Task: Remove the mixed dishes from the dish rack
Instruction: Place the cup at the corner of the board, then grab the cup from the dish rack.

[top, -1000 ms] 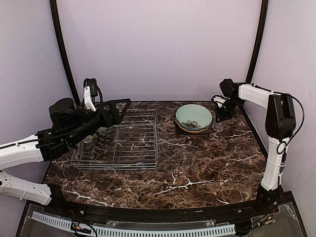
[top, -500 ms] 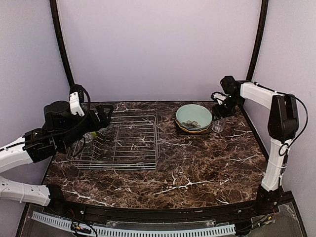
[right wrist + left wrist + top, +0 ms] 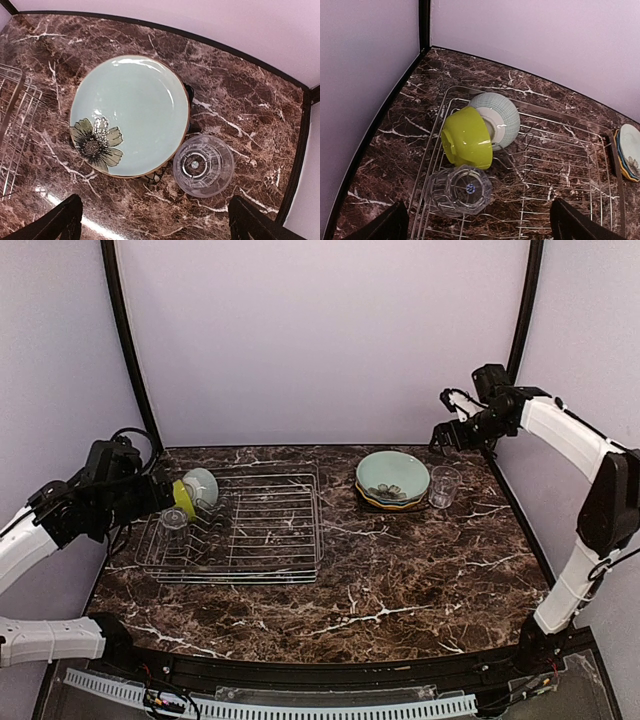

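Note:
The silver dish rack holds three things at its left end: a yellow-green bowl on its side, a pale-green bowl behind it, and an upturned clear ribbed glass. My left gripper hangs open above that end, over the glass, touching nothing. At the back right the pale-green flower plate tops a stack of plates. A second clear glass stands upright beside it. My right gripper is open, high above this glass.
A black frame post rises just behind the right arm, another behind the left. The lilac walls close in the table at the back and sides. The rack's right half shows only bare tines.
My right gripper opened, let go of the glass beside the plates, and rose up and back. My left arm pulled back to the left off the rack, uncovering the two bowls.

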Motion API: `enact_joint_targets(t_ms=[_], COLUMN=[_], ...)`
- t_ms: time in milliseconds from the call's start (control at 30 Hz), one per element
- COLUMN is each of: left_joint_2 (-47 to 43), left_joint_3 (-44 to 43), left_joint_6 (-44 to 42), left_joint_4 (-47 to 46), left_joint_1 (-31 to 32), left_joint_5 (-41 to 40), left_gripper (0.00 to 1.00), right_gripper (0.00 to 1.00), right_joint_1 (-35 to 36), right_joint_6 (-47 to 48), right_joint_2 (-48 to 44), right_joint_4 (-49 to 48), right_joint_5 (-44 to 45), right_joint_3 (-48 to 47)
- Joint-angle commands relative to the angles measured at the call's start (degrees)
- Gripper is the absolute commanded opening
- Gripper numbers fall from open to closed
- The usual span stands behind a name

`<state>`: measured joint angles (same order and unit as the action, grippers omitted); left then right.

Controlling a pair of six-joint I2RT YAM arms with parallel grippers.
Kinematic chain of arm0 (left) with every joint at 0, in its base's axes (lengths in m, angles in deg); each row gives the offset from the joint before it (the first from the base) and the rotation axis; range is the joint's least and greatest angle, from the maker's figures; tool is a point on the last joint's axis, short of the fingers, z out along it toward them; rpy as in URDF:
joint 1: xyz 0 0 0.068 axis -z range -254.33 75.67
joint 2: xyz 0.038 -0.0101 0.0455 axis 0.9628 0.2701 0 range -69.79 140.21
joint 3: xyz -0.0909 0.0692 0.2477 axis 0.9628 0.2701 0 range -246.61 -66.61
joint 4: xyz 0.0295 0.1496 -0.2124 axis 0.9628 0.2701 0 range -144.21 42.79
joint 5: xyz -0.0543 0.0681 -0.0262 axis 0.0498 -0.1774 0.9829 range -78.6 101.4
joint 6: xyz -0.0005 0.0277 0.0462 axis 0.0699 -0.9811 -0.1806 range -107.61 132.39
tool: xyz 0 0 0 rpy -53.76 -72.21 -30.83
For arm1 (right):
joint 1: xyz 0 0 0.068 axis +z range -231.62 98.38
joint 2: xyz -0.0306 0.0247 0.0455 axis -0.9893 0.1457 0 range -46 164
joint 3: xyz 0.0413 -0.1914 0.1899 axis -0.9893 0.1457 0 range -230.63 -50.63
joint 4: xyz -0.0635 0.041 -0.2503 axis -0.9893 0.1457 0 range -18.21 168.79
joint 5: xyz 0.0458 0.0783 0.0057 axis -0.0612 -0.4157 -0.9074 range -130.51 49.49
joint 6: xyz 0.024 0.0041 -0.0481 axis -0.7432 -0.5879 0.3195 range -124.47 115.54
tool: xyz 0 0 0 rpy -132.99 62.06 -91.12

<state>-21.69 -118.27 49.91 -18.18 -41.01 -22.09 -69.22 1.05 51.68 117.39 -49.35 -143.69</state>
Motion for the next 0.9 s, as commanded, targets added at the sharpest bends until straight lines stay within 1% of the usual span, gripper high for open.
enact_joint_targets(t_ms=[0,167,267,400,533,767,867], left_joint_2=[4.6,10.2,13.1,17.0,20.4,24.9,26.7], left_joint_3=[-2.5,-4.2,-5.3,-6.3,-6.6,-6.5,-5.9], left_joint_6=[-4.6,-9.8,-12.5,-14.1,-15.6,-16.1,-16.9], left_joint_4=[8.2,9.0,8.6,8.7,7.7,8.0,7.0], left_joint_1=[-2.2,-3.3,-4.0,-4.1,-4.4,-5.0,-5.8], left_joint_5=[2.4,3.7,5.9,5.1,4.9,2.4,2.5], left_gripper=[0.99,0.99,0.99,0.99,0.99,0.99,0.97], right_gripper=[0.99,0.99,0.99,0.99,0.99,0.99,0.99], right_joint_1=[0.3,-0.8,-2.5,-4.0,-4.7,-5.4,-5.7], right_joint_6=[-2.0,-5.1,-7.6,-9.8,-10.8,-11.8,-11.9], right_joint_2=[-5.1,-11.5,-13.3,-14.3,-15.2,-16.3,-16.5], right_joint_4=[-4.6,-11.6,-13.6,-15.1,-16.1,-17.3,-17.8], right_joint_5=[-5.9,-10.2,-14.4,-18.4,-19.6,-20.8,-20.9], right_joint_3=[2.5,8.1,9.5,10.3,11.0,12.3,12.7])
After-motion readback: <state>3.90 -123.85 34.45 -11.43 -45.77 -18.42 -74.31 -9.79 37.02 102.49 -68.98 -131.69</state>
